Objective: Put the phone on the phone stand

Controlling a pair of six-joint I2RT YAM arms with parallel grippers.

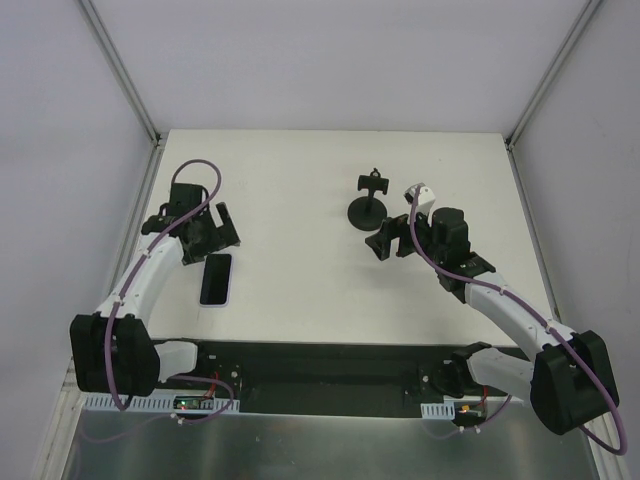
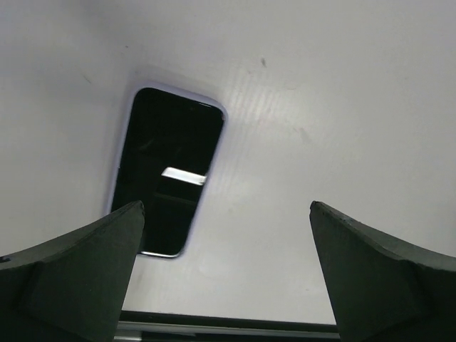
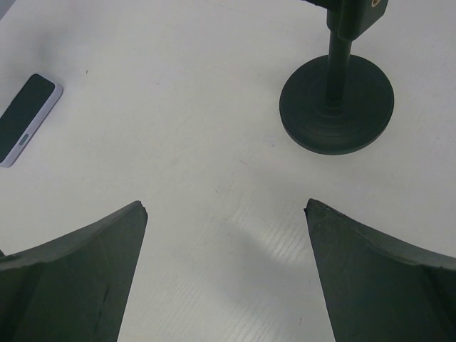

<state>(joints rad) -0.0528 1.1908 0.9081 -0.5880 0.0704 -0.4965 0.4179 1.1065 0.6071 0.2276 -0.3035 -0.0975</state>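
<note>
One phone lies flat, screen up, on the left half of the bench, near the front edge. I read my left gripper as hanging close by the phone's far end, jaws wide apart and holding nothing. In its wrist view the left finger overlaps one phone corner. Well to the right the phone stand is upright on its disc base. The right gripper sits just beside that base, jaws apart, not touching.
</note>
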